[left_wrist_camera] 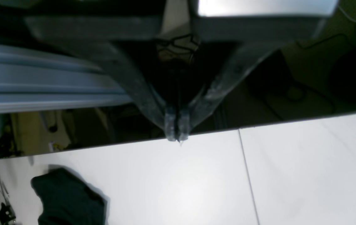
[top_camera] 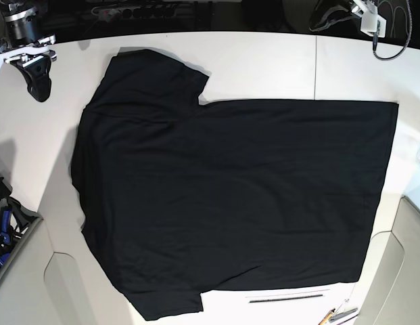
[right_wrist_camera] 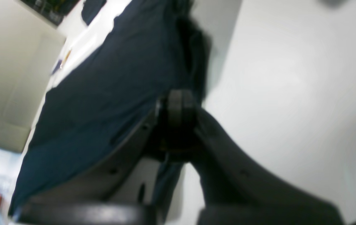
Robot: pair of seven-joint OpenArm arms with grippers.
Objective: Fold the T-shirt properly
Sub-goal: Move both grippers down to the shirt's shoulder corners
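Observation:
The black T-shirt (top_camera: 230,189) lies spread flat on the white table (top_camera: 264,64), plain black side up. Its collar end is to the left and its hem to the right. One sleeve (top_camera: 155,71) points to the far edge and one (top_camera: 162,305) to the near edge. No print shows. My right gripper (top_camera: 38,87) is shut and empty at the far left corner, apart from the shirt. In the right wrist view it (right_wrist_camera: 178,104) points toward the T-shirt (right_wrist_camera: 112,87). My left gripper (left_wrist_camera: 176,132) is shut and empty over the table's far edge, seen at the top right in the base view (top_camera: 326,19).
A seam (left_wrist_camera: 246,175) runs across the table. A dark cloth piece (left_wrist_camera: 68,200) and a small tool (left_wrist_camera: 5,212) lie at the lower left of the left wrist view. Pens (top_camera: 338,314) lie at the near right. Grey bins (top_camera: 17,271) stand at the near corners.

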